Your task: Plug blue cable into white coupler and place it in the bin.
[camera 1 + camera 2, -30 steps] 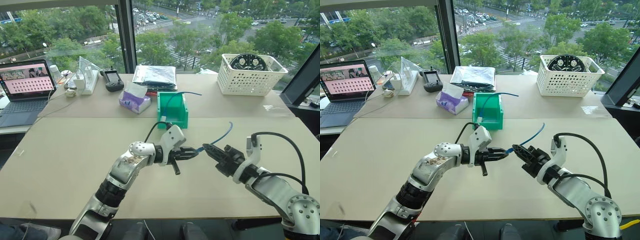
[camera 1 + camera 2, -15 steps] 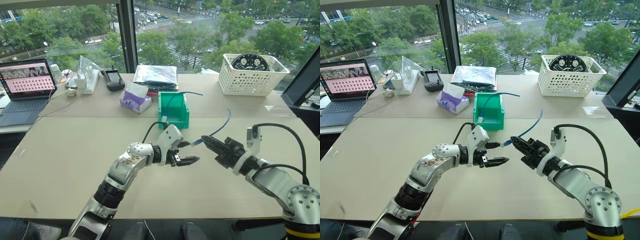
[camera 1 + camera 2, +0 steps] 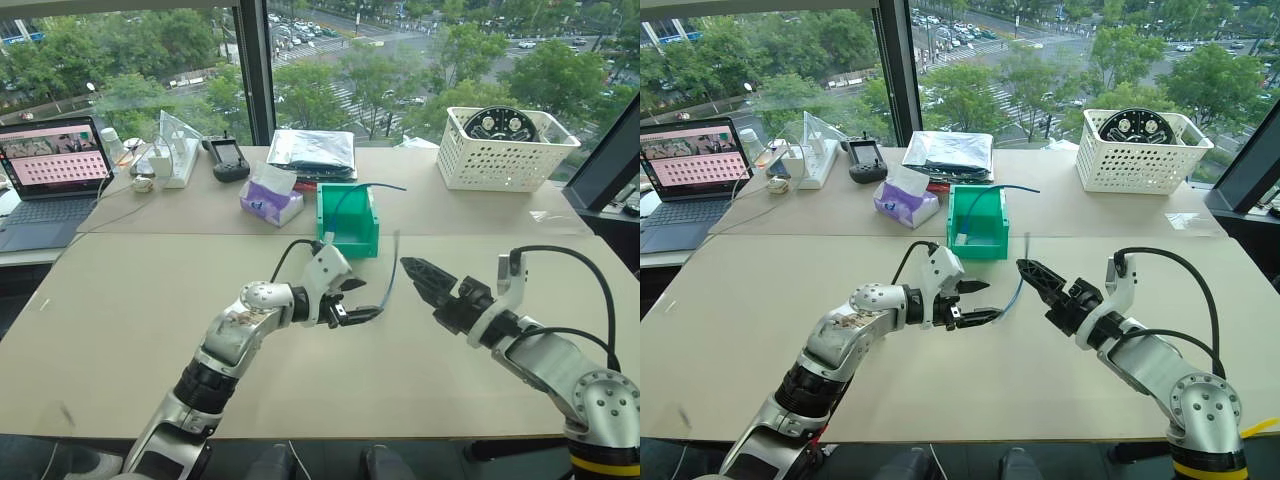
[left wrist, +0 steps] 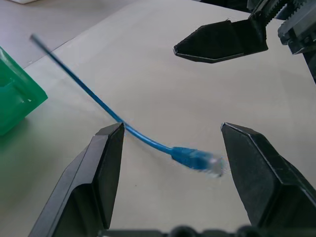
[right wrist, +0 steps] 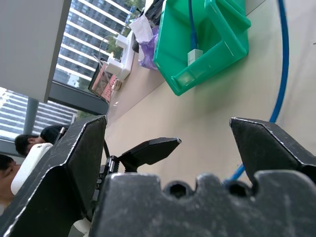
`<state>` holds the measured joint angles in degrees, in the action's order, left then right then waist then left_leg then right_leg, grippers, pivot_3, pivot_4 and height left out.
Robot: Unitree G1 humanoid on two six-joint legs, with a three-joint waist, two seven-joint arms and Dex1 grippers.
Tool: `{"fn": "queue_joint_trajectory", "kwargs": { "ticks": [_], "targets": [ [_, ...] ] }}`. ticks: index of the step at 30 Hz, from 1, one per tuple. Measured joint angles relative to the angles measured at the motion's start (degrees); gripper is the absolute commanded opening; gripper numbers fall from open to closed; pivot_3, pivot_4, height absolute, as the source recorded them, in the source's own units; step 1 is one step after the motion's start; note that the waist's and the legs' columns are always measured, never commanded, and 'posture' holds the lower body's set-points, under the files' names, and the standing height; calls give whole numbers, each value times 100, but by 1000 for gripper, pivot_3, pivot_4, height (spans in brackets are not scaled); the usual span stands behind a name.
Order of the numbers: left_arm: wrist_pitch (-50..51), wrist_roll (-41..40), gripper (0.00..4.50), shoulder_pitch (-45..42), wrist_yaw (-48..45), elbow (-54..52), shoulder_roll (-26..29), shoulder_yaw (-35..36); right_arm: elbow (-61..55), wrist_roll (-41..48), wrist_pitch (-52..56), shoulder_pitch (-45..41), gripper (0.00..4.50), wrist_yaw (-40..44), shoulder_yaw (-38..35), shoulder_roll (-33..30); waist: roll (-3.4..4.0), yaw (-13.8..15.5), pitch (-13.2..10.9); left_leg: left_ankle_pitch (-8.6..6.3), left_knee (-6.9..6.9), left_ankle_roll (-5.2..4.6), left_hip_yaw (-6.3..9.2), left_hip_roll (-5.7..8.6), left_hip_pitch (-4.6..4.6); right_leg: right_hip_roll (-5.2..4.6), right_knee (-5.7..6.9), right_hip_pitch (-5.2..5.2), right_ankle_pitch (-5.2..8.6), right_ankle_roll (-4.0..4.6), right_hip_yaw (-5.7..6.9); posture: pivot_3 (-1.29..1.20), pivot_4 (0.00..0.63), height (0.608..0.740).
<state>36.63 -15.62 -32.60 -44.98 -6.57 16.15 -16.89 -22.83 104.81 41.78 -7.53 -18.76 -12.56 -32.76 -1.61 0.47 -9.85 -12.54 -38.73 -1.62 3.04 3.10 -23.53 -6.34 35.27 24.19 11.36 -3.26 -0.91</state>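
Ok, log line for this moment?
left gripper: open | right gripper: open | blue cable: loose between them, ungripped | bin: behind, on table

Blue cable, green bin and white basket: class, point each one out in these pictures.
blue cable (image 4: pixel 190 156): left wrist view, on its blue plug boot.
green bin (image 3: pixel 358 239): left eye view, on its front wall.
white basket (image 3: pixel 500 163): left eye view, on its perforated front wall.

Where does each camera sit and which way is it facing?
Head pair: on the head, facing forward and down over the table; both arms, left gripper, right gripper.
Left wrist: along its own open fingers at the blue cable; right gripper beyond.
Right wrist: along its own open fingers toward the bin; left gripper beyond.
Shared: wrist views catch blue cable, bin.
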Motion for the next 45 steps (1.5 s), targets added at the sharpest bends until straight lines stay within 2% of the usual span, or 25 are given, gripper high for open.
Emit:
{"fn": "queue_joint_trajectory", "kwargs": {
  "ticks": [5, 11, 17, 20, 23, 33, 35, 37, 38, 39, 42, 43, 45],
  "targets": [
    [8, -23, 3357, -20, -1, 0, 79, 23, 102, -397, 186, 140, 4490, 206, 44, -366, 0, 8, 0, 0, 0, -1, -1, 0, -2, 0, -5, -1, -1, -1, 0, 0, 150, 728],
    [80, -16, 3357, -56, -48, -3, 235, 11, 206, -888, 294, 143, 4490, 412, 76, -477, 0, 2, 0, 0, 1, -1, -2, 0, -2, 1, -5, 0, -2, -1, 1, 0, 150, 728],
    [-821, 713, 3357, -291, -520, 221, 997, -500, 331, -1879, 488, -103, 4490, 1103, 152, -782, 0, 11, 0, 0, 1, -1, -8, 0, -1, 1, -9, 0, -3, 0, 0, 0, 150, 728],
    [-1230, 993, 3357, -356, -741, 439, 1208, -665, 376, -2317, 540, -172, 4490, 1403, 246, -878, 0, 13, 0, -2, 1, -3, -7, 0, -2, 1, -13, 0, -6, 4, 1, 0, 150, 728],
    [-1447, 1122, 3357, -355, -957, 560, 1255, -786, 425, -2598, 640, -175, 4490, 1626, 291, -866, 0, 13, 0, -4, 2, -7, -5, 1, -15, -1, -16, 7, -25, 32, 1, 0, 150, 728],
    [-1281, 1440, 3357, -208, -942, 770, 908, -1088, 420, -3007, 750, -118, 4490, 1862, 266, -674, 0, 12, 0, -8, 0, -13, -5, 3, -16, -2, -17, 7, -27, 27, 2, 0, 150, 728],
    [-1230, 1474, 2816, -208, -885, 827, 795, -1087, 419, -3044, 775, -119, 4500, 1876, 247, -651, 0, 12, 0, -8, -1, -13, -5, 3, -16, -2, -17, 6, -26, 25, 2, 0, 150, 728],
    [-1144, 1491, 2460, -209, -818, 914, 707, -1081, 419, -3051, 795, -120, 4500, 1881, 234, -641, 0, 12, 0, -8, -1, -13, -5, 3, -15, -2, -17, 6, -26, 24, 2, 0, 150, 728],
    [-1064, 1499, 1996, -212, -784, 978, 621, -1064, 419, -3057, 823, -120, 4500, 1886, 213, -628, 0, 11, 0, -8, -1, -13, -5, 3, -16, -2, -17, 6, -26, 24, 2, 0, 150, 728],
    [-1024, 1513, 1791, -227, -776, 987, 592, -1065, 419, -3066, 841, -122, 4500, 1895, 201, -624, 0, 11, 0, -8, -2, -13, -6, 3, -15, -2, -17, 5, -27, 25, 2, 0, 150, 728],
    [-984, 1522, 728, -229, -831, 991, 580, -1070, 419, -3138, 874, -122, 4500, 1941, 194, -624, 0, 11, 0, -8, -2, -13, -6, 3, -14, -2, -16, 5, -27, 25, 2, 0, 150, 728],
    [-936, 1519, 201, -232, -855, 986, 575, -1067, 419, -3163, 891, -122, 4500, 1956, 191, -624, 0, 10, 0, -8, -2, -13, -6, 3, -13, -1, -16, 5, -27, 25, 2, 0, 150, 728],
    [-885, 1518, 62, -246, -869, 982, 575, -1065, 419, -3166, 918, -122, 4500, 1980, 178, -624, 1, 11, 0, -8, -2, -13, -6, 3, -9, -1, -15, 2, -27, 24, 2, 0, 150, 728]
  ]
}}
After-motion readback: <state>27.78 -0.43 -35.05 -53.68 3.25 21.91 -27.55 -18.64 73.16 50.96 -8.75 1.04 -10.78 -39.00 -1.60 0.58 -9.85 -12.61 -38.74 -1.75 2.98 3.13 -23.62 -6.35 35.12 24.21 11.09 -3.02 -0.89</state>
